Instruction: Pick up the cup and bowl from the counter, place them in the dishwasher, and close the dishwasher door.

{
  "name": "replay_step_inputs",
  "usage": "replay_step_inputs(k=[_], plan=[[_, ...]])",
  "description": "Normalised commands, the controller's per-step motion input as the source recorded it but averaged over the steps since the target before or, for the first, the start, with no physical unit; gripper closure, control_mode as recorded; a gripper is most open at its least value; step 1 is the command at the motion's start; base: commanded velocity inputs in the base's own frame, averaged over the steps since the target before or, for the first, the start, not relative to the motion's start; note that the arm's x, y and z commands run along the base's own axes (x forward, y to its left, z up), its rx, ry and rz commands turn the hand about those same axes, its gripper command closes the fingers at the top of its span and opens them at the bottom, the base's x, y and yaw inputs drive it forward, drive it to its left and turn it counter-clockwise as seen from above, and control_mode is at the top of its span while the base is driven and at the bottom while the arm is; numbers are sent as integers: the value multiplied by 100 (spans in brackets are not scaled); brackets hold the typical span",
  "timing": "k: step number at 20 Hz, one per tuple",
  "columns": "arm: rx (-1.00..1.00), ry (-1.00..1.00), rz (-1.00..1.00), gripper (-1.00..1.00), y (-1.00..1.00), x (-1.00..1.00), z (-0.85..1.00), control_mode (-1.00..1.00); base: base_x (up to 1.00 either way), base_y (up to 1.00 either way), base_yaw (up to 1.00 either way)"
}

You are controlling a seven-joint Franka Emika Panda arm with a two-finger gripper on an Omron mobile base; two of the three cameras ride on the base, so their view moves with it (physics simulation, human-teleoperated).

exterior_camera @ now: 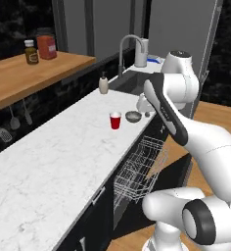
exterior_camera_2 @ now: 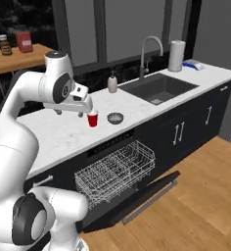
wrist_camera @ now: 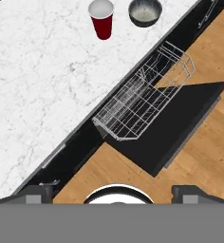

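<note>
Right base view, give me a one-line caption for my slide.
Open claw hovers beside red cup and grey bowl on the counter; dishwasher door down, rack pulled out.

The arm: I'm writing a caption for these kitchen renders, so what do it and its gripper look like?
The arm is glossy white with rounded, bulging links and dark grey to black rings and caps at the joints. A black panel runs along the link over the counter. No cables are visible. The gripper is a white block with two small dark fingers.
</note>
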Motion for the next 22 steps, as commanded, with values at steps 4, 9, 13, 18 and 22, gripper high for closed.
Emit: replay_step_inputs(k=[4,9,13,18,22], plan=[[0,0,0,-100,0,0,0,100,10,55,-30],[0,0,0,-100,0,0,0,100,19,48,-22],[0,0,0,-100,0,0,0,100,3,37,-16],[0,0,0,-100,0,0,0,100,0,36,-15],[0,0,0,-100,0,0,0,100,0,29,-16]])
